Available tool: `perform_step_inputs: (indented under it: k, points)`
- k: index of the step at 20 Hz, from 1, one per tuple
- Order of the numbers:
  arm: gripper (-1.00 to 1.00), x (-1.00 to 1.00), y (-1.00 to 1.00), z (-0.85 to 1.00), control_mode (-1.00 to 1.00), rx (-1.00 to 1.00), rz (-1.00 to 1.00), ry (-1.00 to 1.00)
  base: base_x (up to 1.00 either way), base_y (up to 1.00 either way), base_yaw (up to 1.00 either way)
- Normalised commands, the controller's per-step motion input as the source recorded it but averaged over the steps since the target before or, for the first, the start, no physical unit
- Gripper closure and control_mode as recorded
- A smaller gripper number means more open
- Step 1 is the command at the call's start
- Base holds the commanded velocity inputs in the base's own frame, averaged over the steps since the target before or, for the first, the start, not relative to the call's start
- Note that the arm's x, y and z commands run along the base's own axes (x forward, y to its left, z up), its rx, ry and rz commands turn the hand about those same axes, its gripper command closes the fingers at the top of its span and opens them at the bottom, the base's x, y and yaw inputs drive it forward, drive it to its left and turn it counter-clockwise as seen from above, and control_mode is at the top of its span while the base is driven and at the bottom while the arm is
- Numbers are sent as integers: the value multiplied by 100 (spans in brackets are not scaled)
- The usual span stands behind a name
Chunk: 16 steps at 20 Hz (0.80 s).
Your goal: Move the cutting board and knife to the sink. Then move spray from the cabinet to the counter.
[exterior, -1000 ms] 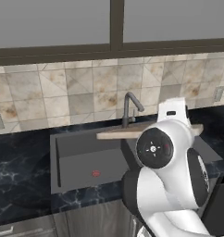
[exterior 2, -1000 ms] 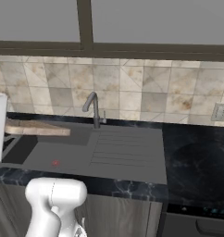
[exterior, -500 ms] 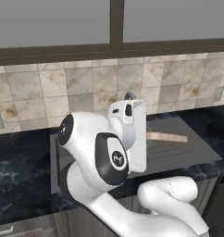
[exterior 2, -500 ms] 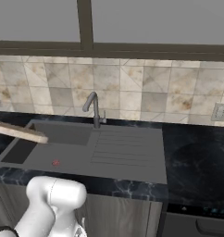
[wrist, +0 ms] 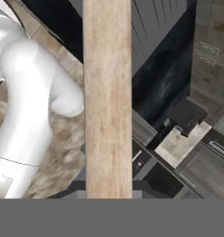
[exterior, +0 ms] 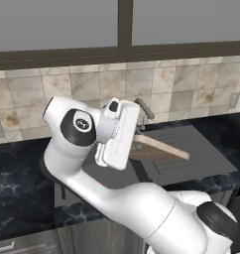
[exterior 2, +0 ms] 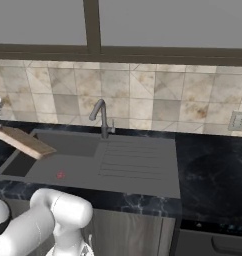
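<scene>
The cutting board is clamped by one end in the gripper, whose jaws are clenched on its edge, and it juts out tilted above the sink, its free end dipping toward the draining side. Half a second ago the arm was bent lower and further toward the drainer, with the board showing beyond it on the counter side of the sink; now the arm has swung its elbow up and over toward the other side, and the board has come with it, so that it hangs over the basin close beside the faucet. In the right base view the board is tilted more steeply over the basin end of the sink than it was before. By my reckoning this means the first carry is nearly finished: the board is above its goal and needs only lowering and letting go, with care not to knock the faucet. The knife and the spray remain to be dealt with afterwards. Along the hand view the board runs as a long pale plank straight away from the fingers. Around the sink lies the counter, black with thin white veins; behind the faucet rises a wall of beige stone tiles, and above that a wide window with a dark frame.
</scene>
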Motion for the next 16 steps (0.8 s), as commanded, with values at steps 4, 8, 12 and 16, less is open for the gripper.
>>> perform_step_inputs:
  k: [4, 8, 12, 16]
  points:
    - [100, 61, -1, -58, -100, -2, 0, 0, 0, 0, 0]
    - [100, 37, 0, -45, -100, -2, 2, -11, 0, 0, 0]
    - [100, 11, 0, -19, -100, -3, 12, -21, 0, 0, 0]
    - [100, 17, -1, -21, -100, -1, 17, -20, 0, 0, 0]
